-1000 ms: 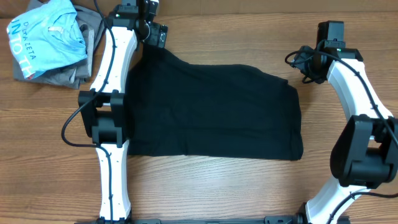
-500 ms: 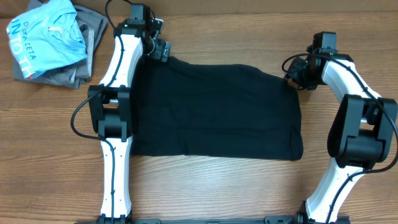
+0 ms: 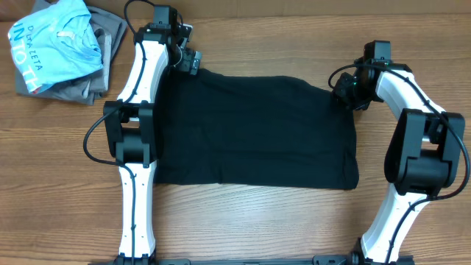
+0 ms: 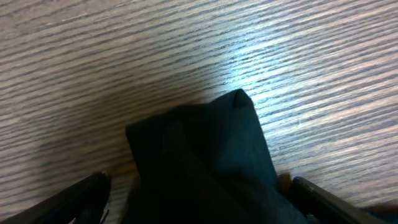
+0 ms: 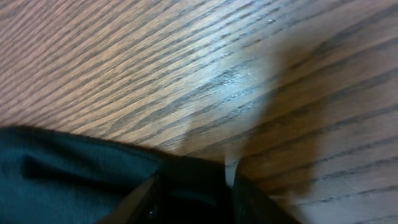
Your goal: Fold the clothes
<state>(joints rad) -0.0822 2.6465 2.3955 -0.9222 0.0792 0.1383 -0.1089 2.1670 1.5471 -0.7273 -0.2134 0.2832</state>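
A black garment [image 3: 254, 132] lies flat across the middle of the table. My left gripper [image 3: 190, 62] is at its far left corner. In the left wrist view its fingers [image 4: 199, 199] are spread wide, one on each side of that corner [image 4: 205, 149], not closed on it. My right gripper [image 3: 346, 90] is at the far right corner. In the right wrist view its fingers [image 5: 189, 196] are set narrowly around the cloth's edge [image 5: 74, 168]. A sliver of table still shows beside the right finger.
A pile of clothes with a light blue printed shirt [image 3: 55, 40] on grey garments [image 3: 81, 88] sits at the far left corner of the wooden table [image 3: 294, 221]. Both arms' bases stand at the near edge.
The left arm swung in to the garment's far left corner, then stayed. The right gripper moved left and down onto the far right corner.
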